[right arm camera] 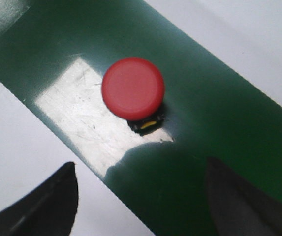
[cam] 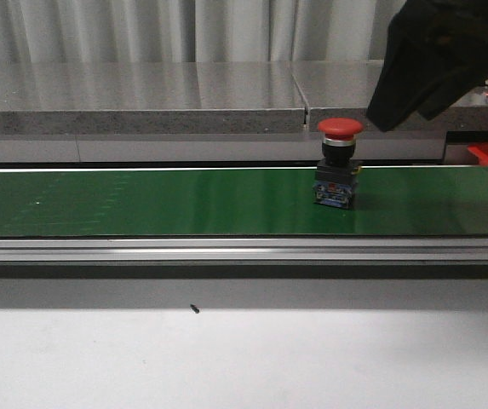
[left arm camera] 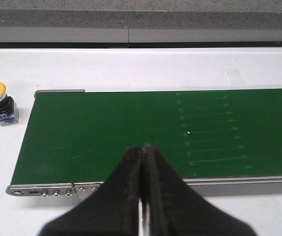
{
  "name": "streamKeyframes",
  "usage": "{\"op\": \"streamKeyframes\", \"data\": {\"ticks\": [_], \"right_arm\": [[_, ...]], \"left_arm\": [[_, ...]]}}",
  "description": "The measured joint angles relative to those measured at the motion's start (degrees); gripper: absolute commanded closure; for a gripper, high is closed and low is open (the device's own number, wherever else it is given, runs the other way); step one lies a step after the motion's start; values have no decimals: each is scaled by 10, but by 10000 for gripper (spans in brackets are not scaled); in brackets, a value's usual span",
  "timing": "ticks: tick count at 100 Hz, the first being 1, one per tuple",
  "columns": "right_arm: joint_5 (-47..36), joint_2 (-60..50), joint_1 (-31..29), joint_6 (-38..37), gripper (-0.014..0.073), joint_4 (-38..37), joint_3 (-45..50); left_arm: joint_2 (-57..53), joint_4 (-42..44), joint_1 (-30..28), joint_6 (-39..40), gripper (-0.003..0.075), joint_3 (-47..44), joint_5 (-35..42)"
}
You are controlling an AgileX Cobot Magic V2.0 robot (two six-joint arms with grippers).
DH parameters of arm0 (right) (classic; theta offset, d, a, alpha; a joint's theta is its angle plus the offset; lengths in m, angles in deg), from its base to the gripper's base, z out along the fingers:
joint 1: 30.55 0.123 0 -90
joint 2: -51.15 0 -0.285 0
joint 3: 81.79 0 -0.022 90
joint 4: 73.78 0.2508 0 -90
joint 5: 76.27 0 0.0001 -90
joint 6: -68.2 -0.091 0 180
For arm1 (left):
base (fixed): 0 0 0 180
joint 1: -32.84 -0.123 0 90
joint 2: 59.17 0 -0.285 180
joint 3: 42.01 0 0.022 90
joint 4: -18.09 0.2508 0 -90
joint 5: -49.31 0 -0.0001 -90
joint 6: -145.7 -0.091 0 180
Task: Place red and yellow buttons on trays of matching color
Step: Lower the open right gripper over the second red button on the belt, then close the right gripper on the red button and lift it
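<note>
Front view, red button (cam: pixel 339 166): you see it standing upright on the glossy green belt (cam: pixel 141 200), a round red mushroom cap on a black neck over a blocky blue-and-black base.
Front view, right hand (cam: pixel 435 64): a dark shape hangs above and to the right of the button, apart from it; from here you cannot tell how its fingers stand.
Left wrist view, left hand (left arm camera: pixel 141 196): your two black fingers are pressed together with nothing between them, over the near edge of the belt.
Left wrist view, yellow button (left arm camera: pixel 0 103): it stands on the white bench (left arm camera: pixel 131 69), just off the belt's metal-trimmed end, well apart from the hand.
Right wrist view, right hand (right arm camera: pixel 141 206): the fingers are spread wide; the smooth red cap lies ahead of them, untouched.
</note>
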State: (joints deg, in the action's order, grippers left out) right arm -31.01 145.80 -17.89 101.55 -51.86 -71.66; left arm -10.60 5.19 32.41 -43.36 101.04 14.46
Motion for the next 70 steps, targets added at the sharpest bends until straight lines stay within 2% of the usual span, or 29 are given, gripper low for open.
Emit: {"op": "streamKeyframes", "data": {"ticks": [60,65,70], "right_arm": [[-93,60,9,0,58,-7,0],[-96,63,9,0,92,-7,0],[-98,66,9,0,170,-7,0]], "left_arm": [[0,0,0,0,741,0,0],[0,0,0,0,741,0,0],[0,0,0,0,741,0,0]]}}
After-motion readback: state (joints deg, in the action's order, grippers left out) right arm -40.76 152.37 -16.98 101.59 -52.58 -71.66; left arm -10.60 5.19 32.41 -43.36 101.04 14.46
